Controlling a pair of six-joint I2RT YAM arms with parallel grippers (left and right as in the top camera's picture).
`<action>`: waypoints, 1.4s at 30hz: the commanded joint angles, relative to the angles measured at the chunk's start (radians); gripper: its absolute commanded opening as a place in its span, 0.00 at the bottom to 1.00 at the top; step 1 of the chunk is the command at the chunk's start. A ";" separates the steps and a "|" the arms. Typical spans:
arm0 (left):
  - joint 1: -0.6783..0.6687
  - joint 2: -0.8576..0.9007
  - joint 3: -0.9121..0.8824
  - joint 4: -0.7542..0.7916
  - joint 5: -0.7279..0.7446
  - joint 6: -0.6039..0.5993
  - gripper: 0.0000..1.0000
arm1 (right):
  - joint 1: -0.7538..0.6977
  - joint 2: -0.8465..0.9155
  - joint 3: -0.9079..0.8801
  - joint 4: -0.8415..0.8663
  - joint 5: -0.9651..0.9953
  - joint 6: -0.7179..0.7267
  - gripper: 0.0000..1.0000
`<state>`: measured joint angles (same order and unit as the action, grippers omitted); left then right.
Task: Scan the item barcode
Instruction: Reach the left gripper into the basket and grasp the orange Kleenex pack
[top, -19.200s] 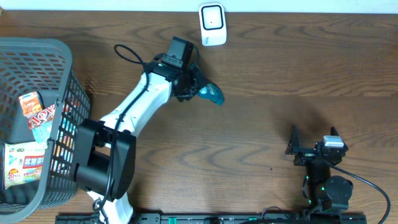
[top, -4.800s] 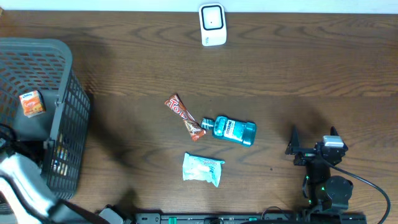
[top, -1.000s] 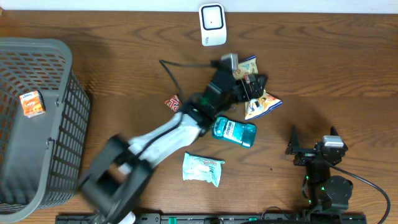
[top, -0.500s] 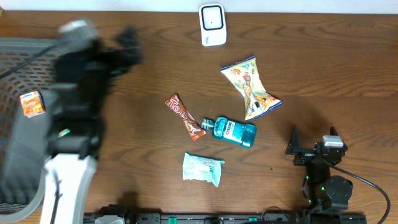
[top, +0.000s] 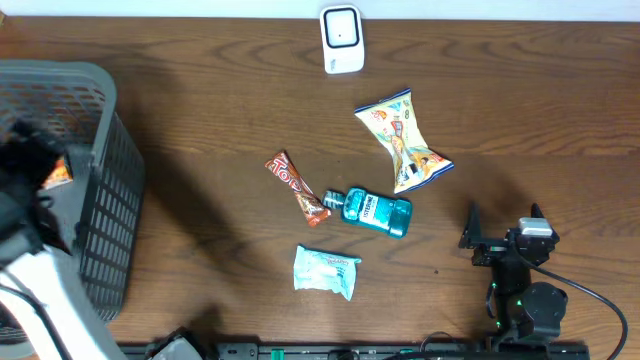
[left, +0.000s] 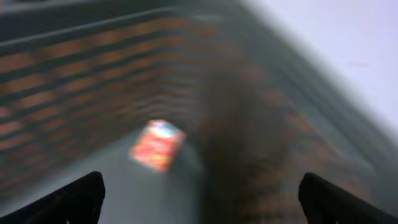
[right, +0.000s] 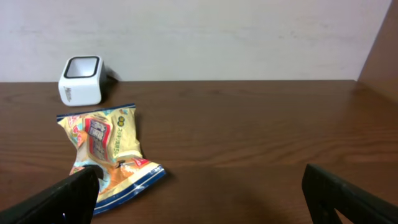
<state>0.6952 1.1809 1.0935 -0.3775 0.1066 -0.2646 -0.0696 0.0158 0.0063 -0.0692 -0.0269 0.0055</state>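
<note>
4 items on the dark brown wooden worktop (top: 200, 100): a yellow crinkled foil snack bag (top: 403, 140), a red wrapped candy bar (top: 297, 188), a teal plastic mouthwash bottle (top: 375, 211) and a white-and-green soft packet (top: 326, 272).
Snack bag: lies flat right of centre, the nearest of the 4 to the far edge.
Candy bar and mouthwash bottle: mid-worktop, the bottle on its side with its cap end just beside the bar's lower end.
Packet: toward the near edge, apart from the other 3.
Scanner: a white box-shaped barcode scanner (top: 341, 38) stands at the middle of the far edge, apart from the snack bag.
Basket: a dark grey plastic mesh basket (top: 105, 220) sits at the left edge, with 1 small orange carton (left: 157, 144) on its floor.
Left arm: the left gripper (left: 200, 186) hangs over the basket's inside above the carton, fingers spread wide and empty; the view is blurred.
Right arm: the right gripper (right: 199, 177) sits by the near right corner, jaws wide apart and empty, facing the snack bag and scanner.
</note>
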 joint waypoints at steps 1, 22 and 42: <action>0.090 0.125 0.008 0.015 -0.023 0.033 0.99 | 0.004 -0.003 -0.001 -0.004 -0.002 -0.014 0.99; 0.069 0.621 0.008 0.282 -0.018 0.507 0.98 | 0.004 -0.003 -0.001 -0.004 -0.002 -0.014 0.99; 0.017 0.806 0.008 0.393 -0.037 0.481 0.90 | 0.004 -0.003 -0.001 -0.004 -0.002 -0.014 0.99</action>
<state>0.7292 1.9247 1.1004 0.0292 0.0792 0.2066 -0.0696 0.0158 0.0063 -0.0696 -0.0269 0.0051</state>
